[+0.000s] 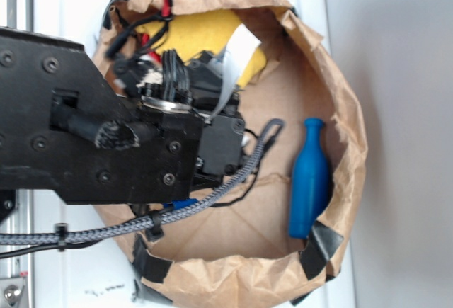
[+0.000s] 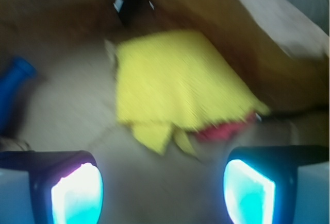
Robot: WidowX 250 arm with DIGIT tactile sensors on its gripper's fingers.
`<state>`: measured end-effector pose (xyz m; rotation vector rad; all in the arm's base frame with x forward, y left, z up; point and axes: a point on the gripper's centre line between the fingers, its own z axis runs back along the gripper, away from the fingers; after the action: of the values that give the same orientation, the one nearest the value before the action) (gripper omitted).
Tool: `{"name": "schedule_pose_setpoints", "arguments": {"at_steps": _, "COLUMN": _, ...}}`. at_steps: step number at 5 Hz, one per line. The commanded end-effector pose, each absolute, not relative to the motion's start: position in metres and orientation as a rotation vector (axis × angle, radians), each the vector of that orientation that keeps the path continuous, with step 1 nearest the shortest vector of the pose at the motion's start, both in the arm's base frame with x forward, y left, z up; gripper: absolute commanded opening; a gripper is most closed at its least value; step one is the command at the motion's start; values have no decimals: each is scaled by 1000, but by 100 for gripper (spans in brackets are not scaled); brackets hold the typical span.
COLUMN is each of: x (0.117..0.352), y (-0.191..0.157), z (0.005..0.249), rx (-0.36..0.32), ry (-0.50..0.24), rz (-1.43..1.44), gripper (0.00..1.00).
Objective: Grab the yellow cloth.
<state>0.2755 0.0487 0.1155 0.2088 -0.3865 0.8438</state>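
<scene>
The yellow cloth (image 2: 175,82) lies flat on the brown paper floor of a bag-like enclosure, filling the middle of the wrist view. In the exterior view the yellow cloth (image 1: 195,32) shows at the top of the bag, partly hidden by the arm. My gripper (image 2: 162,190) hangs above bare paper just short of the cloth's near corner. Its jaws stand wide apart with nothing between them. The fingertips (image 2: 77,193) glow cyan. In the exterior view the arm body hides the gripper.
A brown paper bag wall (image 1: 347,145) rings the whole work area. A blue bottle (image 1: 308,180) lies along the right wall, also seen as the blue bottle (image 2: 13,87) at the wrist view's left. Something red (image 2: 227,131) peeks from under the cloth. A braided cable (image 1: 205,195) crosses the bag.
</scene>
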Motion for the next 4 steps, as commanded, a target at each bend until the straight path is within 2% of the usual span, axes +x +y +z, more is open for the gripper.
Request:
{"name": "schedule_pose_setpoints", "arguments": {"at_steps": 1, "x": 290, "y": 81, "z": 117, "rx": 148, "ry": -393, "rz": 859, "gripper": 100}}
{"name": "schedule_pose_setpoints", "arguments": {"at_steps": 3, "x": 300, "y": 101, "z": 111, "rx": 207, "ry": -354, "rz": 925, "gripper": 100}}
{"name": "schedule_pose_setpoints", "arguments": {"at_steps": 4, "x": 292, "y": 108, "z": 114, "rx": 220, "ry": -382, "rz": 915, "gripper": 100}}
